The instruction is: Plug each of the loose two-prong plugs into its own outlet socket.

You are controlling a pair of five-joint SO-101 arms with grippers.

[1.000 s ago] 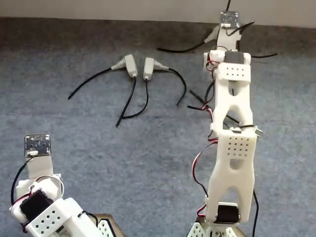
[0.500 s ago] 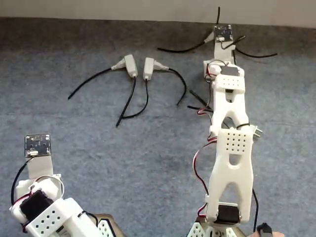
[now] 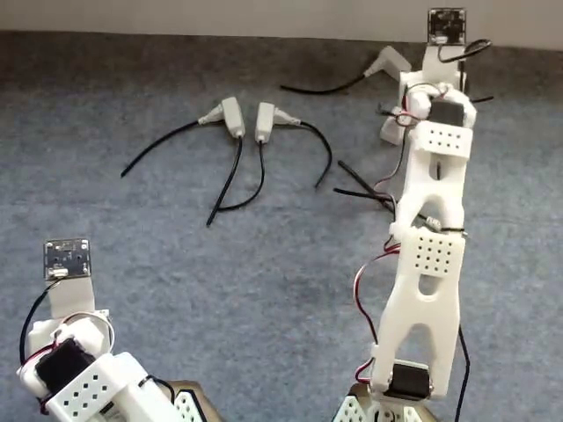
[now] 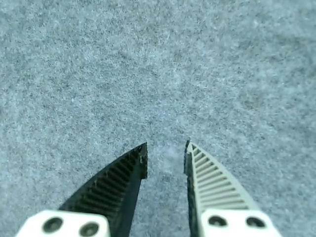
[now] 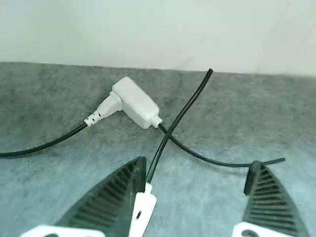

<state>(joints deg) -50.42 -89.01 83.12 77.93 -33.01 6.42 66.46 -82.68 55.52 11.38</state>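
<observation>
- Two arms of mine share one grey carpeted surface, which runs up to a pale wall at its far edge.
- My right arm stretches from the near edge to the far right corner. Loose black cables lie tangled beside and under it.
- My left arm sits folded at the near left corner.
- My right gripper hangs just short of the far edge, jaws spread wide with nothing between them.
- My left gripper hovers over bare carpet, jaws a narrow gap apart, holding nothing.
- One white plug lies by the far edge beyond my right gripper, and a black cable crosses just in front of it.
- Another plug lies just beside my right gripper's dark finger. I cannot tell whether they touch.
- A white connector and its twin lie side by side near the far edge, well apart from both grippers. I cannot tell whether they are plugs or sockets.
</observation>
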